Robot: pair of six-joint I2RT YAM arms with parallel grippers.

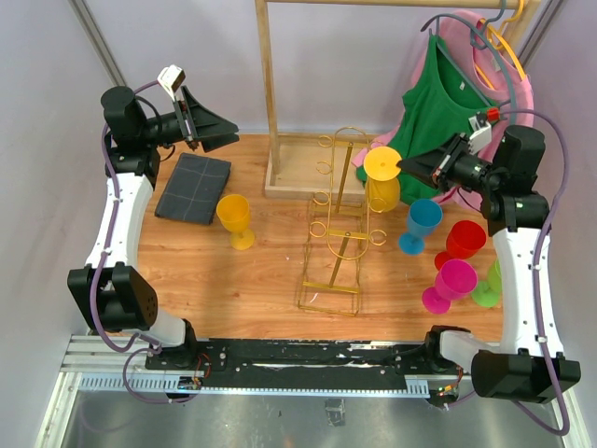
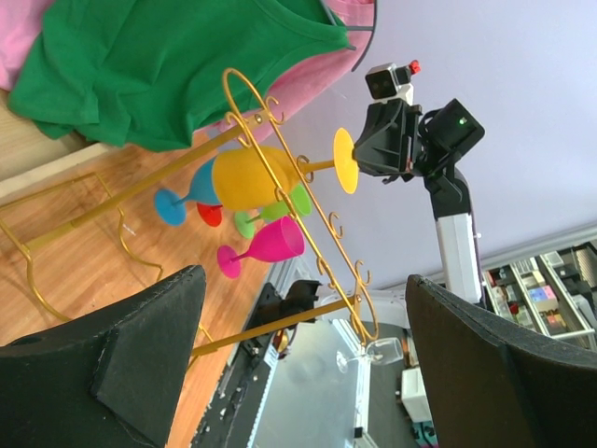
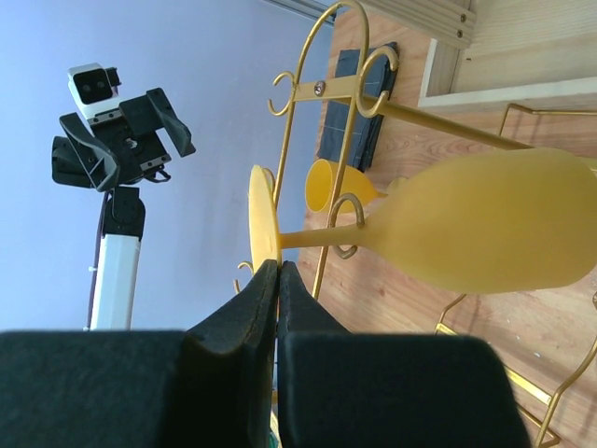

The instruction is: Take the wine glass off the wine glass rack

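Light wood-grain bench, plain lavender walls on 3 sides. Wooden clothes rail at 12 o'clock w/ its tray base on the bench. Green shirt and pink shirt hang at approx 1-2 o'clock.

Wine glass rack sits mid-bench: thin gold wire, rectangular base, curved upright frame, small ring hooks. Wine glass hangs upside down on the rack's 1 o'clock side, stem through a ring hook, foot up. It's opaque yellow w/ a matte plastic look, rounded bowl, flat disc foot.

Right gripper comes in from 3 o'clock. Its black fingers are pressed together on the edge of the foot disc, pinching the rim; no gap visible in wrist view. Left gripper is up at 10 o'clock, well apart from the rack, fingers spread wide w/ nothing between them.

Dark grey folded cloth w/ faint grid lines lies flat at 9-10 o'clock. 2nd yellow glass stands upright just beside it, toward the rack. Upright cluster at 3-4 o'clock: blue glass, red glass, magenta glass, green glass, all the same goblet shape and close together.
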